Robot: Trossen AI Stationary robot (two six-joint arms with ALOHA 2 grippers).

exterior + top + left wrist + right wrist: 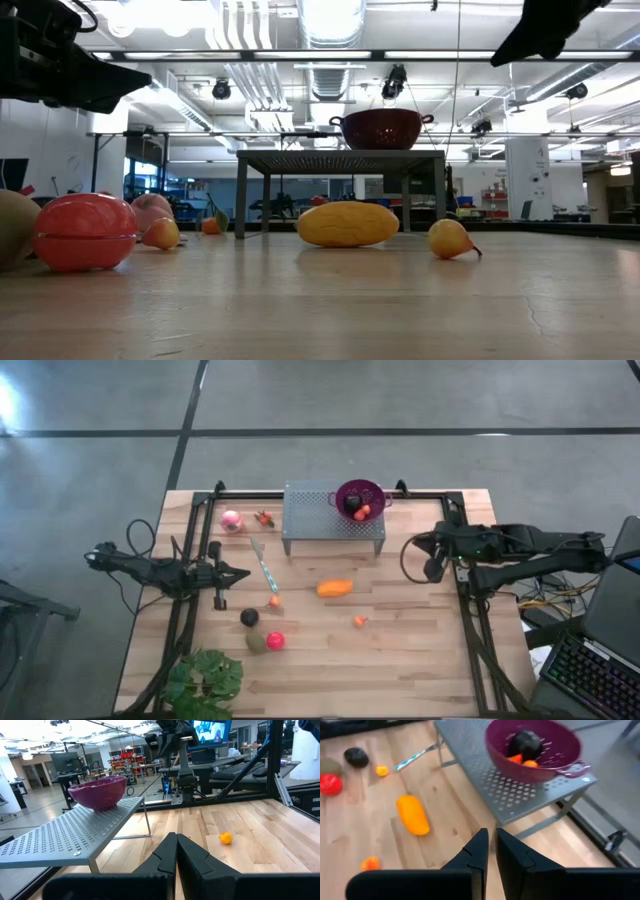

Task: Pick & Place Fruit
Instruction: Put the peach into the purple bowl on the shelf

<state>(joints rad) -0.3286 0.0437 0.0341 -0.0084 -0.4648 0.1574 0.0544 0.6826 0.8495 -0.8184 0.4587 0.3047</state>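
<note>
Table (420, 660) of pale wooden planks fills our overhead view, and we see a grey perforated metal stand (320, 515) at its far edge. On that stand's right end sits the purple perforated bowl (360, 495), holding a dark ball and small orange-red bits (522, 747). The leafy green plant (205, 680) stands at the near left corner.

We find both arms raised at the table's sides. The left gripper (240, 572) points inward from the left with its fingers pressed together and nothing between them. The right gripper (432, 568), beside the stand's right end, shows fingers nearly touching in its wrist view, also empty.

Fruit lies loose on the boards: the elongated orange piece (335, 588) near the middle, the pink ball (231, 520) at the far left, the dark purple-black ball (249, 618), the olive-green piece (257, 641) touching the red ball (275, 641), and a tiny orange bit (360, 621).
</note>
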